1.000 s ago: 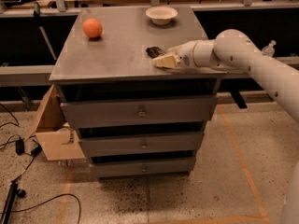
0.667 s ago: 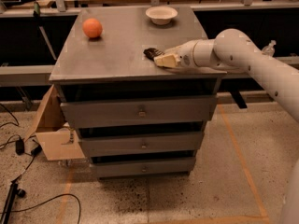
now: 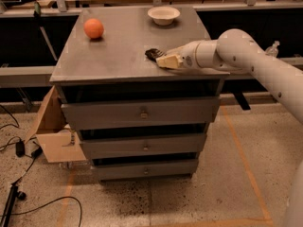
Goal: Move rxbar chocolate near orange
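Closest to the camera it's just speckled floor with some black cables (image 3: 28, 207) trailing around at the left, and an open cardboard box (image 3: 49, 131) shoved up against the left side of a grey drawer cabinet (image 3: 142, 112) with three drawers, all pushed in. Up on the worktop (image 3: 118, 51), the white arm (image 3: 255, 60) reaches in from the right and lies low along the front right part, with the end effector (image 3: 161, 59) pointing left, right down at the surface. The rxbar chocolate (image 3: 152, 54) is the little dark thing poking out at the very tip of it, touching or basically touching. Honestly can't tell whether the end effector is clamped on the bar or just sitting against it, the tip covers too much. Further back and way over by the left rear corner is the orange (image 3: 93, 28), well apart from the bar. At the back edge, right of centre, sits a shallow white bowl (image 3: 164, 15).
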`<state>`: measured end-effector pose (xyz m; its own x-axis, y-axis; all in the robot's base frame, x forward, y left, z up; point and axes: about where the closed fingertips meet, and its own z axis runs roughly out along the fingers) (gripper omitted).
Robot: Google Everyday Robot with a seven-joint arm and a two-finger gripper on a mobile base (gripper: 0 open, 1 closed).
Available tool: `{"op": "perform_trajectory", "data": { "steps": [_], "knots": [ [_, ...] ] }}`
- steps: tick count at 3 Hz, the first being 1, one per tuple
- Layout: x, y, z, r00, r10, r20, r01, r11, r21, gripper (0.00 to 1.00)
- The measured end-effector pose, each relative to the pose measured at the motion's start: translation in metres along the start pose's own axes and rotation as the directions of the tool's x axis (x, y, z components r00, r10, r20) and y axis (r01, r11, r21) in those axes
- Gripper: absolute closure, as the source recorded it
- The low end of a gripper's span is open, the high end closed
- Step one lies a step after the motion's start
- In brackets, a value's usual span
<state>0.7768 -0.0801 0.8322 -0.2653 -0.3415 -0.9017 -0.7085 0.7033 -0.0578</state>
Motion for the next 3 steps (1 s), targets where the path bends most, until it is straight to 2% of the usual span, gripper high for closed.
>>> {"op": "perform_trajectory", "data": {
  "steps": [3],
  "knots": [
    [-0.0010,0.0000,-0.0003,1.000,0.000,0.000,0.000,1.0000,0.000,1.00]
  ]
}}
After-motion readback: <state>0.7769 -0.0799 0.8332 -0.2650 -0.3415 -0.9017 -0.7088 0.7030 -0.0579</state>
